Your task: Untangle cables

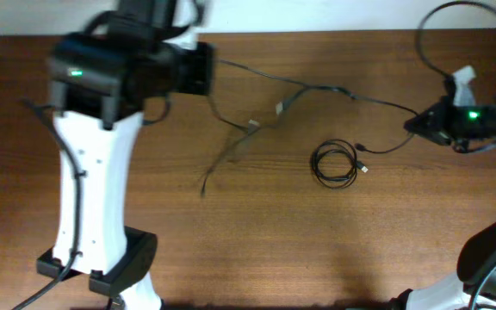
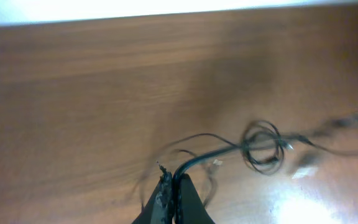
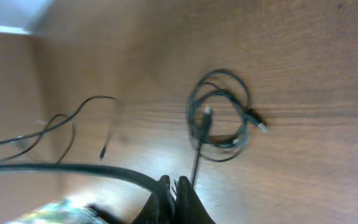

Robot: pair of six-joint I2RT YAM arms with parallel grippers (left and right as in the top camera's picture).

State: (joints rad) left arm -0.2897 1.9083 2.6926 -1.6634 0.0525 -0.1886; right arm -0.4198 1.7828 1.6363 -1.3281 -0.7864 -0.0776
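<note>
The left tool (image 2: 174, 190) and right tool (image 3: 174, 190), both pressed together, each pinched one end of a long cable (image 1: 317, 88) stretched over the table (image 1: 231, 250). The coil (image 1: 335, 164) lay just below its middle. A third cable (image 1: 231, 142), left of the coil, apparently crossed the long one. Untangling looked partly done. Bare table lay below the coil, and the far edge was near.

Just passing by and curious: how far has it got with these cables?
Partway. One coiled cable lies apart from the others. The left gripper and right gripper are shut on a stretched cable between them. Loose strands beside it look crossed, not yet separated.
</note>
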